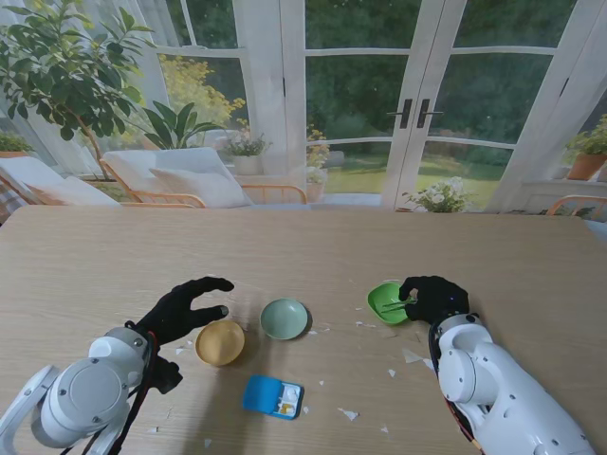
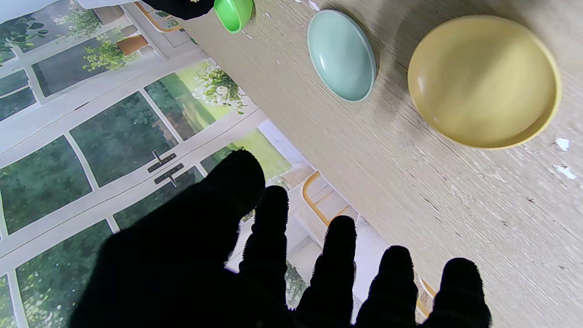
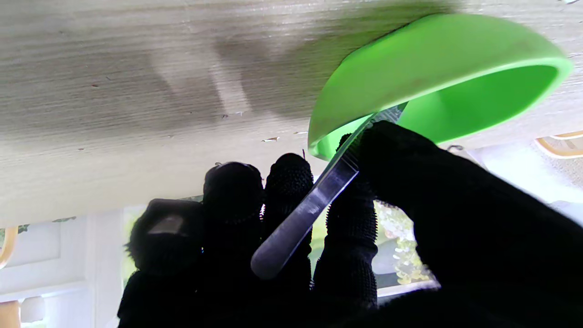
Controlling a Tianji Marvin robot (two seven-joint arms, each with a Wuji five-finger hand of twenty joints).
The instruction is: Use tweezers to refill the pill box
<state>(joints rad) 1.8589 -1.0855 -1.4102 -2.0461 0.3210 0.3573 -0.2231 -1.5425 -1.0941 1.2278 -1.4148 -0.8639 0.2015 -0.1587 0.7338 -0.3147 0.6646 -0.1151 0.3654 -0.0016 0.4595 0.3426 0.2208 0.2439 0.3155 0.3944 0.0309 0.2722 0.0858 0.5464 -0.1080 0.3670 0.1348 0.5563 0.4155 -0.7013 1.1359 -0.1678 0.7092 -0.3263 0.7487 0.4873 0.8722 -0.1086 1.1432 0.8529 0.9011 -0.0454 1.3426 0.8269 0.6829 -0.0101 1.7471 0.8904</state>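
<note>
The tweezers (image 3: 314, 205) lay pinched between the thumb and fingers (image 3: 350, 237) of the right hand (image 1: 434, 298), their tips reaching into the bright green bowl (image 1: 388, 301), which was tilted on the desk (image 1: 303, 256). The blue pill box (image 1: 273, 396) sat open nearer to me, between the two arms. Beside it stood a yellow bowl (image 1: 220, 342) and a pale green bowl (image 1: 285, 318). The left hand (image 1: 185, 309) hovered by the yellow bowl, fingers spread, holding nothing.
</note>
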